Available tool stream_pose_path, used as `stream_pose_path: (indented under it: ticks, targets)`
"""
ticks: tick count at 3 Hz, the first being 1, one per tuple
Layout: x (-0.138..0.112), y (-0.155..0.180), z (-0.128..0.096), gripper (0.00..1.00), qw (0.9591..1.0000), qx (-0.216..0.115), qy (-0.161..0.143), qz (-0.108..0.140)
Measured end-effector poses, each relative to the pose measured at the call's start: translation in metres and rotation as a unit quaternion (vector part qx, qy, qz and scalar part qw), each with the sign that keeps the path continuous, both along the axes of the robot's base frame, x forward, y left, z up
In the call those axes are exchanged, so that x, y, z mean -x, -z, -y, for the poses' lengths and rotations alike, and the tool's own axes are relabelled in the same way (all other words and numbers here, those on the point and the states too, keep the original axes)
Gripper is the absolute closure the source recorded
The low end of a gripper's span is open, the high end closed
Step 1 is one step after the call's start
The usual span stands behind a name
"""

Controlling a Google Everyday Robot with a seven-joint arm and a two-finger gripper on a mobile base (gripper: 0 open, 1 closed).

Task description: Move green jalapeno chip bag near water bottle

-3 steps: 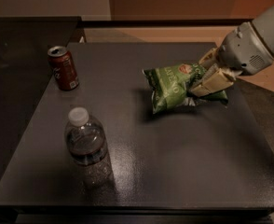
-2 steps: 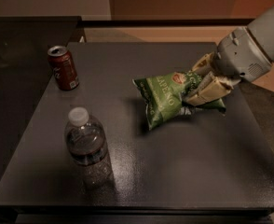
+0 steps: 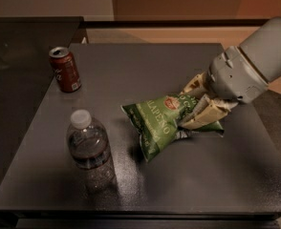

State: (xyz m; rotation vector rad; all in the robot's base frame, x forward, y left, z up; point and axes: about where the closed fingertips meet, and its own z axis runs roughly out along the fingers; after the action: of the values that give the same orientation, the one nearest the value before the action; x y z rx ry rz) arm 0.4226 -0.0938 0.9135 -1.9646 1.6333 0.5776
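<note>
Your gripper [image 3: 187, 108], ctr-right: pinching chip bag [image 3: 155, 125]. Lower left: water bottle [image 3: 89, 149], near bag, not touching. Upper left: soda can [image 3: 65, 69].

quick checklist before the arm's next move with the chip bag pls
1. Grip: gripper is shut on the right end of the green jalapeno chip bag: ok.
2. Bag near the water bottle: a strip of bare table lies between them: ok.
3. Path to the bottle: nothing lies between bag and bottle: ok.
4. Red soda can: upright at the far left corner, off the line from bag to bottle: ok.
5. Bottle: standing upright, white cap on: ok.
6. Bag lifted off the table or dragging on it: cannot tell.
</note>
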Motion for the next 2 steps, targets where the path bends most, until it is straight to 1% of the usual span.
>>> stream_pose_path:
  ticks: [1,2]
  targets:
    - [0.014,0.009,-0.010,1.00,0.9997,0.003,-0.020,-0.011]
    - [0.023,0.021,-0.017,0.82,0.9994,0.007,-0.026,-0.021]
